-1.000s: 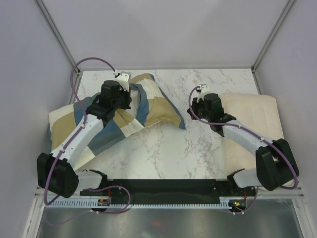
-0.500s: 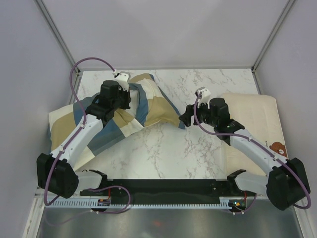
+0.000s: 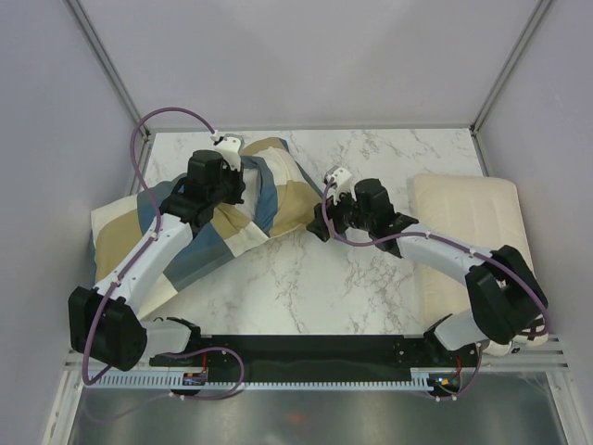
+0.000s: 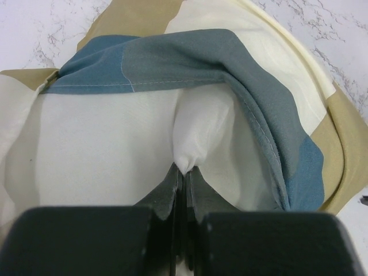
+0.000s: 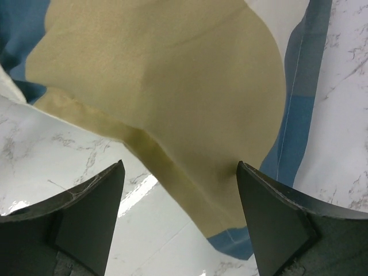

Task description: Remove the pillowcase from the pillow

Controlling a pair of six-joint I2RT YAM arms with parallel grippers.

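The pillowcase [image 3: 283, 199], in steel blue, tan and cream blocks, lies bunched at the table's left. In the left wrist view its blue hem [image 4: 190, 57] is folded back over the off-white pillow [image 4: 109, 144]. My left gripper [image 4: 185, 168] is shut on a pinch of that white pillow fabric, and from above it [image 3: 220, 195] sits on top of the bundle. My right gripper [image 5: 179, 167] stands open. Its two fingers [image 5: 95, 210] flank the tan, blue-edged corner of the pillowcase [image 5: 172, 86] without touching it, low over the marble at the bundle's right end [image 3: 318, 227].
A flatter cream pillow [image 3: 473, 218] lies at the right edge of the marble table [image 3: 315, 287], partly under my right arm. Grey walls close in the back and both sides.
My right arm has moved a little left over the marble to the pillowcase's right corner, and its jaws have opened. The left arm and its grip have not moved.
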